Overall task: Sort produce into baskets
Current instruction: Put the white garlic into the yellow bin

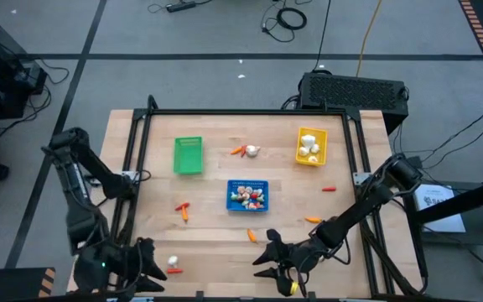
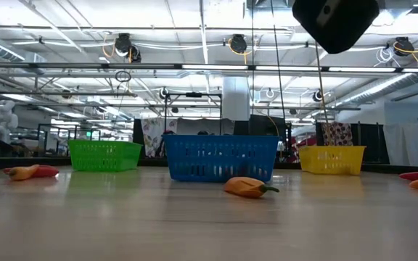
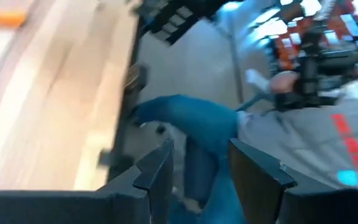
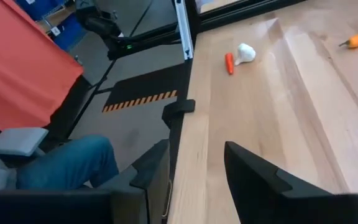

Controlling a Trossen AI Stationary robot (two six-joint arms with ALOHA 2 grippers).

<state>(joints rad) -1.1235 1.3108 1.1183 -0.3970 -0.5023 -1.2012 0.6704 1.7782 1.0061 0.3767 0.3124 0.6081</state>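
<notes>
Three baskets stand on the wooden table: a green basket (image 1: 188, 156), a blue basket (image 1: 247, 195) holding several pieces, and a yellow basket (image 1: 311, 145) with white bulbs. Loose produce lies around them: a garlic bulb with a red bit (image 1: 173, 264), carrots (image 1: 183, 210) (image 1: 251, 236) (image 1: 312, 220), a red piece (image 1: 329, 190), and a carrot beside a garlic bulb (image 1: 246, 151). My left gripper (image 1: 152, 262) hovers open at the near left corner, close to the garlic bulb. My right gripper (image 1: 267, 253) hangs open near the front edge, pointing left, nothing between its fingers (image 4: 156, 167).
A black frame rail (image 1: 250, 111) borders the table. A seated person in blue trousers (image 3: 191, 124) is just beyond the near edge, also seen in the right wrist view (image 4: 67, 165). Loose produce lies between the baskets and the front edge.
</notes>
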